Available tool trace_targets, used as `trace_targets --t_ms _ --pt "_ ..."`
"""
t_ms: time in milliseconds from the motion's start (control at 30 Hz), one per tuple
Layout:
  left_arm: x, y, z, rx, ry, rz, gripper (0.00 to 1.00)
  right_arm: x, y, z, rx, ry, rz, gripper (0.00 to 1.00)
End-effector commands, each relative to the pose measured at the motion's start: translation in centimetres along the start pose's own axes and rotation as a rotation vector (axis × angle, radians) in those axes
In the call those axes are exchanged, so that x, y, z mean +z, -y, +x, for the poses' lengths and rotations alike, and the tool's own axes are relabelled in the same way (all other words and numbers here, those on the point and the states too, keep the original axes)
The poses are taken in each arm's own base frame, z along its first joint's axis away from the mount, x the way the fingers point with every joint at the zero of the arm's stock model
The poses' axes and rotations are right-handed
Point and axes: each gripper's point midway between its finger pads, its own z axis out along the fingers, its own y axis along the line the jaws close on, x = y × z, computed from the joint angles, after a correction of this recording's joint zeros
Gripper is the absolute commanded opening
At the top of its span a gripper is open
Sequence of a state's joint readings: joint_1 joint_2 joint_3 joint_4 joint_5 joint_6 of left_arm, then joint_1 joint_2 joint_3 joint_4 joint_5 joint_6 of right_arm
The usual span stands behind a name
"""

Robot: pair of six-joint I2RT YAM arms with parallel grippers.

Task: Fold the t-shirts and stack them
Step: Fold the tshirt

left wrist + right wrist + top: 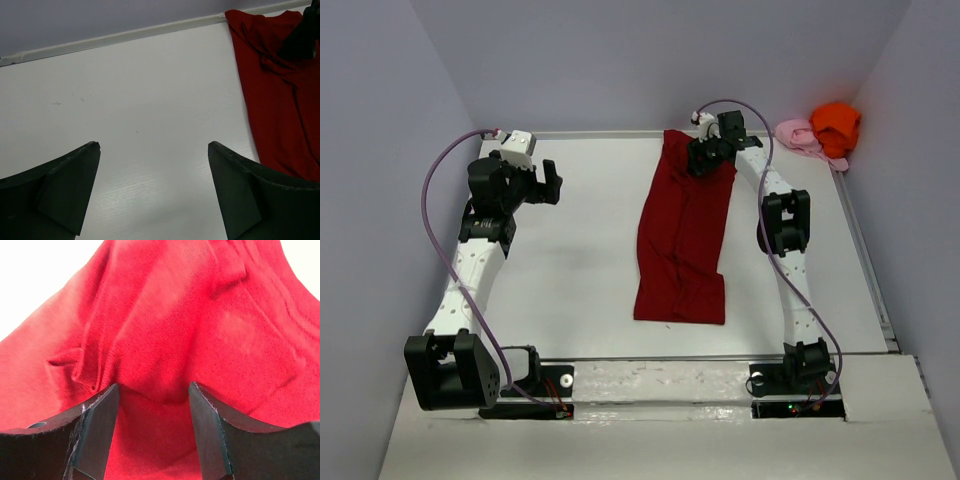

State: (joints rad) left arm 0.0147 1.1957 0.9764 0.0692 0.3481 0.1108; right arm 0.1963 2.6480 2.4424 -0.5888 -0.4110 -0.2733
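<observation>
The large dark red t-shirt (680, 250) lies folded into a long strip down the middle of the white table (580, 260). My right gripper (706, 158) is pressed onto its far end. In the right wrist view the jaws (154, 386) stand apart, open, with a loose bulge of red cloth (175, 315) between them, not pinched. My left gripper (546, 184) hovers at the far left, wide open and holding nothing (154, 145), with the red shirt (280, 100) off to its right. The orange t-shirt (835, 125) and the pale pink one (798, 135) lie crumpled at the far right corner.
A raised rail (600, 134) runs along the table's back edge, and another along the right side (865, 250). Grey walls close in on the left, back and right. Both arm bases sit at the near edge (660, 385).
</observation>
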Motion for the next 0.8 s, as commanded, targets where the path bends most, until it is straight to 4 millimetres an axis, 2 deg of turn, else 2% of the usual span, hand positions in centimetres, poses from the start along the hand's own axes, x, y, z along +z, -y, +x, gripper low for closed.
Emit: trace_targets --t_ms 0,33,100,133,167,200,333,433,500,533,567,600,633,667,700,733,767 --pt "-1.1 0.5 -3.3 0.025 0.087 0.016 0.99 -0.9 -1.0 -6.3 -0.073 0.199 -0.063 0.64" --pt "-1.1 0.5 -3.3 0.027 0.087 0.019 0.99 -0.9 -1.5 -7.6 -0.097 0.228 -0.061 0.64" --pt "-1.0 0.5 -3.2 0.026 0.084 0.022 0.99 -0.1 -0.7 -7.6 -0.126 0.244 -0.036 0.65" --pt "-0.9 0.5 -3.1 0.027 0.081 0.023 0.99 0.4 -1.0 -7.7 -0.160 0.246 -0.029 0.65" --pt "-0.9 0.5 -3.1 0.028 0.081 0.023 0.99 0.2 -0.7 -8.3 -0.178 0.262 -0.015 0.65" --pt "-0.9 0.5 -3.1 0.029 0.080 0.022 0.99 1.0 -0.4 -7.8 -0.184 0.258 -0.010 0.65" --pt "-0.8 0.4 -2.9 0.035 0.075 0.017 0.99 0.8 0.3 -9.3 -0.197 0.298 0.030 0.65" --pt "-0.7 0.1 -2.7 0.035 0.069 0.005 0.99 -0.9 -0.4 -10.4 -0.186 0.299 0.017 0.64" --pt "-0.7 0.0 -2.7 0.040 0.070 0.003 0.99 -3.2 -1.2 -12.0 -0.183 0.314 0.007 0.64" --pt "-0.7 0.0 -2.7 0.040 0.070 0.003 0.99 -3.1 -1.6 -10.8 -0.169 0.273 -0.009 0.64" --pt "-0.7 0.1 -2.7 0.040 0.072 0.005 0.99 -5.2 -2.2 -12.3 -0.179 0.294 -0.009 0.64" --pt "-0.6 0.1 -2.5 0.038 0.069 0.008 0.99 -5.9 -2.6 -12.2 -0.177 0.287 -0.018 0.64" --pt "-0.6 0.2 -2.6 0.036 0.069 0.011 0.99 -5.3 -3.6 -10.5 -0.180 0.242 -0.046 0.64" --pt "-0.6 0.2 -2.6 0.037 0.071 0.013 0.99 -5.8 -3.9 -10.3 -0.183 0.235 -0.050 0.63" --pt "-0.6 0.3 -2.6 0.035 0.071 0.016 0.99 -7.5 -4.4 -11.4 -0.194 0.256 -0.051 0.63" --pt "-0.7 0.3 -2.7 0.036 0.074 0.017 0.99 -7.8 -4.7 -11.0 -0.198 0.249 -0.059 0.64" --pt "-0.7 0.3 -2.7 0.038 0.074 0.019 0.99 -7.3 -4.9 -9.3 -0.177 0.209 -0.070 0.64"
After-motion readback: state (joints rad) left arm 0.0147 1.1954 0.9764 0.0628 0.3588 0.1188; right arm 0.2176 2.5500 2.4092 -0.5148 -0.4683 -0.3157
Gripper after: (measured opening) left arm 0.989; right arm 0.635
